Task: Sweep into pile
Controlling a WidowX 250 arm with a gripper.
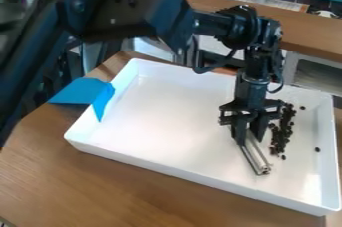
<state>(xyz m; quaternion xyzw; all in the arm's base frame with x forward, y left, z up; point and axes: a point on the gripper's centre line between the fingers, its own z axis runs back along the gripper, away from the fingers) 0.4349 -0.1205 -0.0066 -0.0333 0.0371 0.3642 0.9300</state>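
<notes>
The black gripper (248, 137) hangs right of the frame's centre, over the white tray (177, 121), its two fingers closed in on the upper end of a metal tool (255, 157), which slants down toward the lower right with its far end low to the tray floor. The dark bits (282, 132) lie just to the right of it in a loose upright streak, with a stray (317, 149) farther right and another (302, 107) near the streak's top. At the left, a blue piece (79, 92) hangs over the tray's wall. The tool looks thin, stiff and fairly light; smooth metal like that could twist or slide in the pinch if its far end drags, so a firm hold at the upper end, as here, seems right, clear of the sweeping length. The bits look small, dry and hard, likely to roll and scatter on the slick tray; better pushed low and slowly with the tool's side than gripped, bringing the strays inward.
</notes>
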